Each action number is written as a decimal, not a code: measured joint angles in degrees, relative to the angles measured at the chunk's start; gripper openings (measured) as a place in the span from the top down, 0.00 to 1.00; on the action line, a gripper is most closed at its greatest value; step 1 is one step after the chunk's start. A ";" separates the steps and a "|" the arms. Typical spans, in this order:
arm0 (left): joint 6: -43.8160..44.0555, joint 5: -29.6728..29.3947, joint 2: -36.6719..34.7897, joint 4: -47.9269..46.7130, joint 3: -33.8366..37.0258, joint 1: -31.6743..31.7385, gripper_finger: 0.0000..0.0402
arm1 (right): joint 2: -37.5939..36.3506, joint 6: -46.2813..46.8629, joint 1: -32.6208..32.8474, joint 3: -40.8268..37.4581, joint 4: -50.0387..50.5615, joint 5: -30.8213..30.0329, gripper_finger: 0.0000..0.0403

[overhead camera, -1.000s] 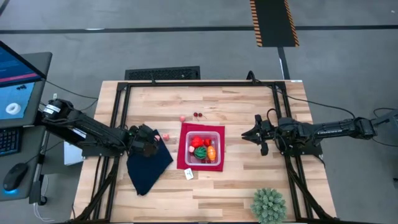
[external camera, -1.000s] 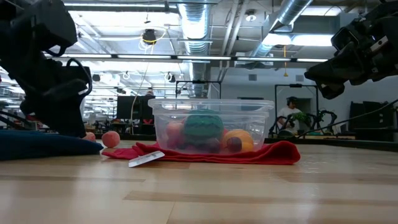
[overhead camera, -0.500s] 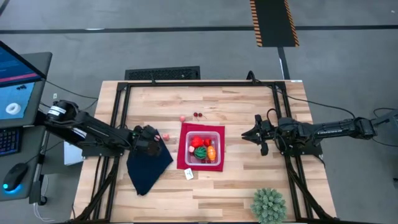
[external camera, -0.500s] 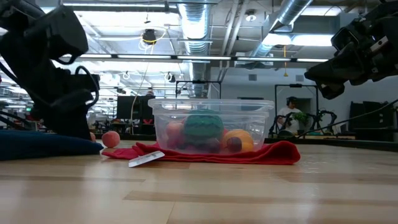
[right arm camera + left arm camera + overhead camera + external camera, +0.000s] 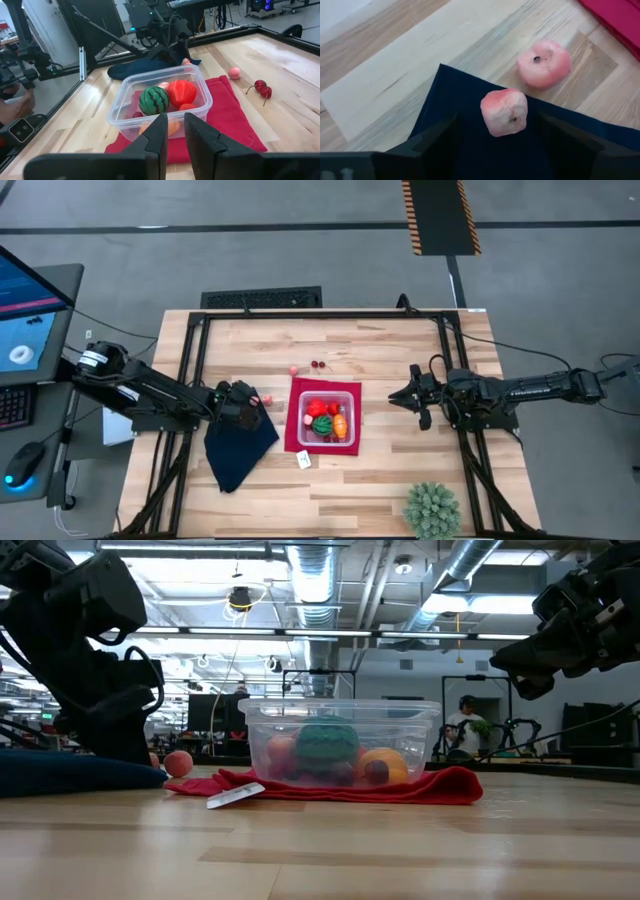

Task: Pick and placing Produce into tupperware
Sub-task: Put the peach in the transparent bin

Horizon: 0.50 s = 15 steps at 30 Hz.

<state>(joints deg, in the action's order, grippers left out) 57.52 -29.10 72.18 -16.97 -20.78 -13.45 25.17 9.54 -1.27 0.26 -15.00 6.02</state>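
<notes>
On the wooden desk [image 5: 380, 360] beneath an open workshop ceiling, the left gripper [image 5: 497, 131] hangs low with its fingers [image 5: 437, 137] spread wide either side of a pink peach [image 5: 504, 112] lying on the navy cloth [image 5: 238, 445]. The step appears to be grasping; next, closing, lifting, and carrying to the tupperware [image 5: 326, 416] nearby. The right gripper [image 5: 172, 131], nearly closed and empty, waits beyond it.

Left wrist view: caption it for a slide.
Open left gripper straddles a pink fruit on the navy cloth.
</notes>
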 joint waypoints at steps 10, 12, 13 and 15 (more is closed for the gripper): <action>-0.80 -1.85 -0.04 0.18 -0.22 0.35 0.37 | 0.00 0.00 0.01 0.00 0.00 0.00 0.78; -1.22 -2.61 -0.04 0.91 -0.22 0.35 0.37 | 0.00 0.00 0.01 0.01 0.00 0.00 0.78; -1.29 -2.69 -0.04 1.33 -0.22 0.35 0.37 | 0.00 -0.02 0.01 -0.01 0.00 0.00 0.78; -1.31 -2.69 -0.07 1.52 -0.24 0.35 0.37 | 0.00 -0.02 0.00 0.00 -0.02 -0.01 0.78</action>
<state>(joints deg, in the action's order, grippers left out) 56.21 -31.79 72.12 -15.45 -21.02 -13.10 25.17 9.52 -1.27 0.26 -15.03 6.02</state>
